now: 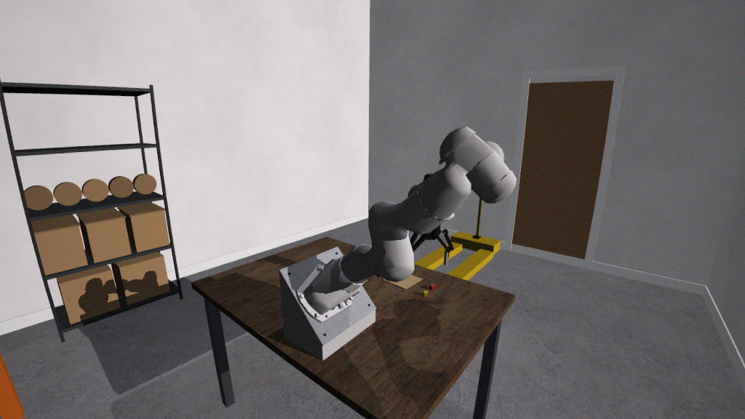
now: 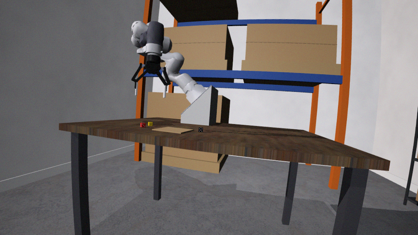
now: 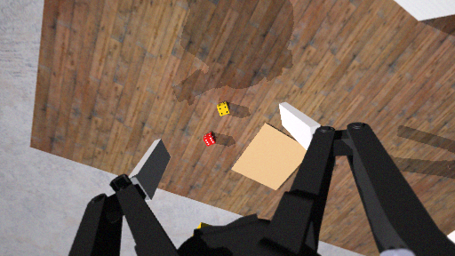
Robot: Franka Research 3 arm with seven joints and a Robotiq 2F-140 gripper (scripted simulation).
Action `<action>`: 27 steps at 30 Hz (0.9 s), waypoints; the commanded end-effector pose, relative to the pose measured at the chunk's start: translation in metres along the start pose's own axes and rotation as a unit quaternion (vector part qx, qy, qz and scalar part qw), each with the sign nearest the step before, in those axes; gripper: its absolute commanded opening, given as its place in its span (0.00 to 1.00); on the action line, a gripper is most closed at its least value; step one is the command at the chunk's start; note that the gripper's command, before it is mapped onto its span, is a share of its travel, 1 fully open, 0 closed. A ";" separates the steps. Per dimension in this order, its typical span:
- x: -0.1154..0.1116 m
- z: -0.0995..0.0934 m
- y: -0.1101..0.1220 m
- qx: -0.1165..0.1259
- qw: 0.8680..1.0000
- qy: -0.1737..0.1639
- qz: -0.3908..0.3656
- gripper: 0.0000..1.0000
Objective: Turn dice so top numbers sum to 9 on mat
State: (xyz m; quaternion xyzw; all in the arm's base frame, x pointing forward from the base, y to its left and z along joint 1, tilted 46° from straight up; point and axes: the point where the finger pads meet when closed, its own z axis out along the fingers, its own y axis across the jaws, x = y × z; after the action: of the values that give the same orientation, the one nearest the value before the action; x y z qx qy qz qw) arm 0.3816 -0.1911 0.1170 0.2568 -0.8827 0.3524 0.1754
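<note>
Three dice on the table [image 2: 263, 146], and none of them on the mat [image 2: 172, 129] right now. Looking down from the wrist, the red die [image 3: 209, 139] sits at about nine o'clock from the mat [image 3: 270, 156], a little apart from it on bare wood. The yellow die [image 3: 223, 108] lies near the red one, at roughly one o'clock from it and about ten o'clock from the mat. Both rest flat; the pips are too small for me to read. From the side, the black die [image 2: 200, 129] shows just off the mat's opposite edge, close to the arm's wedge-shaped base [image 2: 201, 109]. The red die [image 2: 142, 125] and yellow die [image 2: 150, 123] sit together at the mat's other end. The mat lies flat on the wood.

The gripper [image 2: 149, 90] hangs well above the table, pointing down, over the end where the red and yellow dice are. Its jaws are spread as wide as they go, with nothing between them. One fingertip [image 3: 151, 168] shows pale grey against the wood in the wrist view, and neither touches anything. In the top view the arm [image 1: 416, 218] hides part of the mat [image 1: 406, 283], with the red die [image 1: 431, 286] and yellow die [image 1: 425, 293] just beside it.
</note>
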 end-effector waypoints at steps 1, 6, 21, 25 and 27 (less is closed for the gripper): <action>-0.003 0.000 -0.001 0.000 1.000 -0.004 -0.008 1.00; -0.003 0.000 -0.001 0.000 1.000 -0.004 -0.008 1.00; -0.004 0.042 -0.002 0.001 1.000 -0.003 -0.007 1.00; -0.005 0.064 -0.002 0.001 1.000 -0.003 -0.007 1.00; -0.005 0.071 -0.003 0.001 1.000 -0.003 -0.007 1.00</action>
State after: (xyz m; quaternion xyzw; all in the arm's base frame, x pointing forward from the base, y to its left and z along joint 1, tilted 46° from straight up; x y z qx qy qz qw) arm 0.3700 -0.2333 0.0746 0.2745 -0.8783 0.3420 0.1904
